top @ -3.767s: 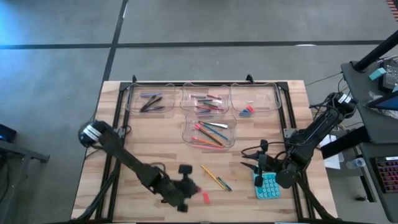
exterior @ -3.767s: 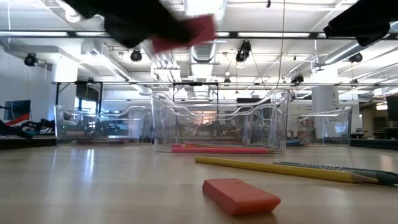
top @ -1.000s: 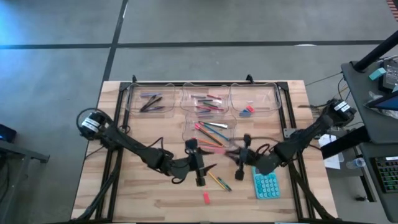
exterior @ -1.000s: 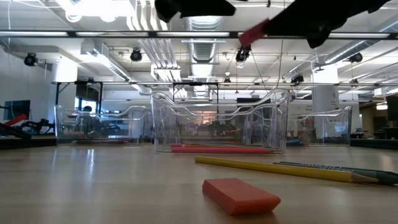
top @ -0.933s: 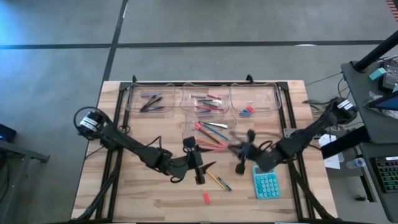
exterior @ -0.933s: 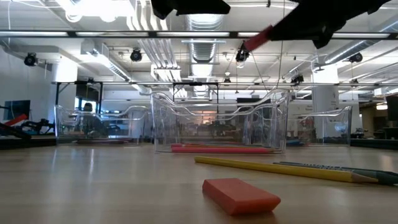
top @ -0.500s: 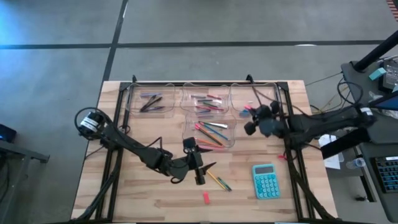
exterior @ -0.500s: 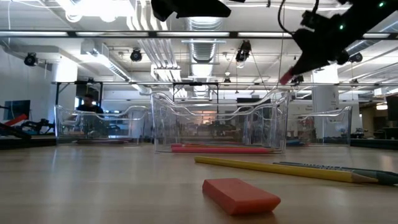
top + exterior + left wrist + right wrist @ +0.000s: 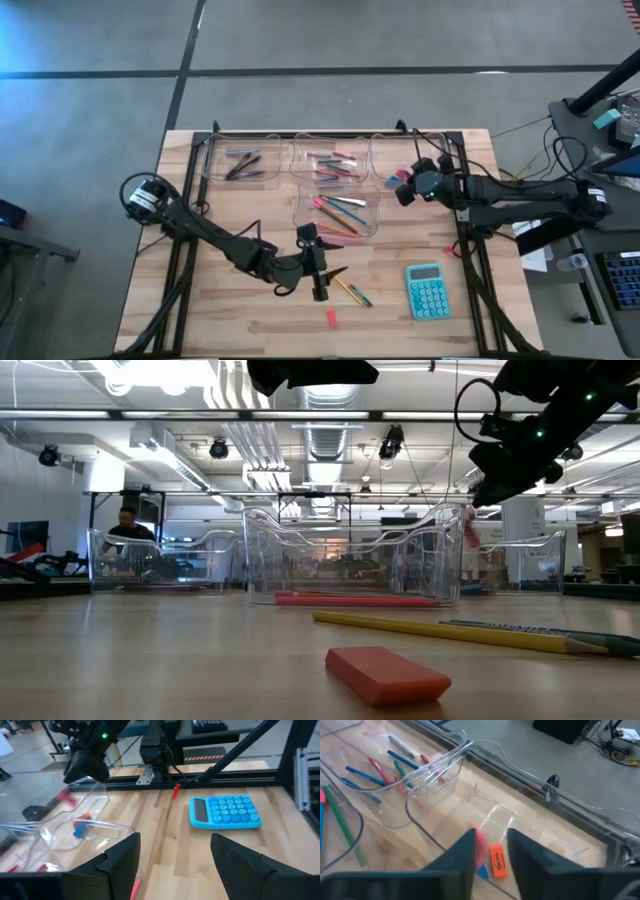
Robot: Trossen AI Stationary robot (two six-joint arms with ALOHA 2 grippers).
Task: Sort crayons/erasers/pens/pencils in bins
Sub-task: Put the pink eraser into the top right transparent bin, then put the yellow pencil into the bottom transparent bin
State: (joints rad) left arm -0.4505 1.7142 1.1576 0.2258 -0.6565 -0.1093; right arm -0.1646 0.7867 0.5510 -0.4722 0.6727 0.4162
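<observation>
Right pincer [image 9: 405, 187] hangs over the right-hand bin [image 9: 435, 150], fingers parted a little, with a pink eraser [image 9: 481, 841] just below them, apparently dropping beside the orange eraser [image 9: 497, 861] and blue one already inside. It could bounce off the bin wall and land outside. Well apart, the left pincer [image 9: 318, 264] stands wide and empty above two pencils [image 9: 350, 290] on the desk; closing off-centre could roll them away. In front of them lies a red eraser [image 9: 330, 318].
</observation>
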